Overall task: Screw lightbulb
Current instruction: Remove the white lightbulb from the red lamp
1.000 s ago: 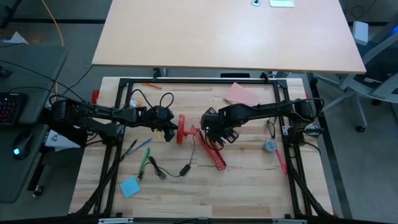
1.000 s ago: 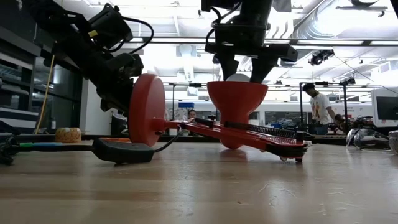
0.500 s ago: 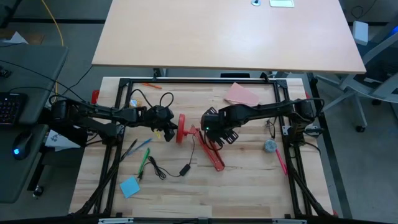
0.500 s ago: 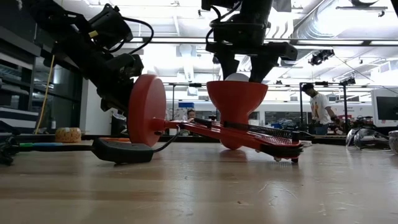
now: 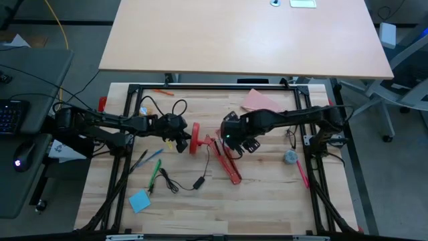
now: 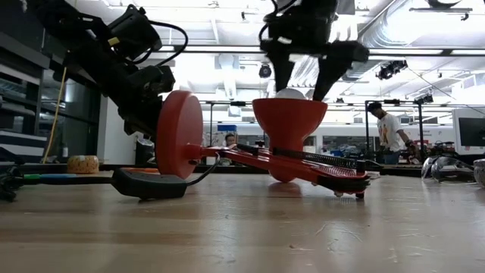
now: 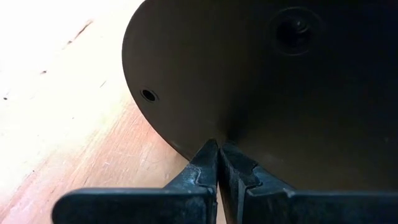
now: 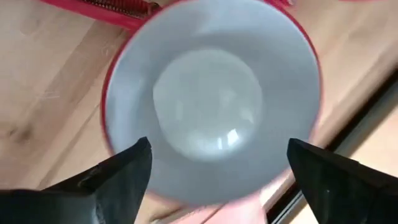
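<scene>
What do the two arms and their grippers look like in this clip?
Both arms are black, jointed, with chunky housings. The left arm carries a looping black cable and a small yellow tag near the wrist. The left gripper has two dark tapered fingers with ridged inner edges. The right gripper has broad, flat dark fingers.

White lightbulb (image 8: 206, 102) sits in a red lamp shade (image 6: 288, 121) with white inside.
</scene>
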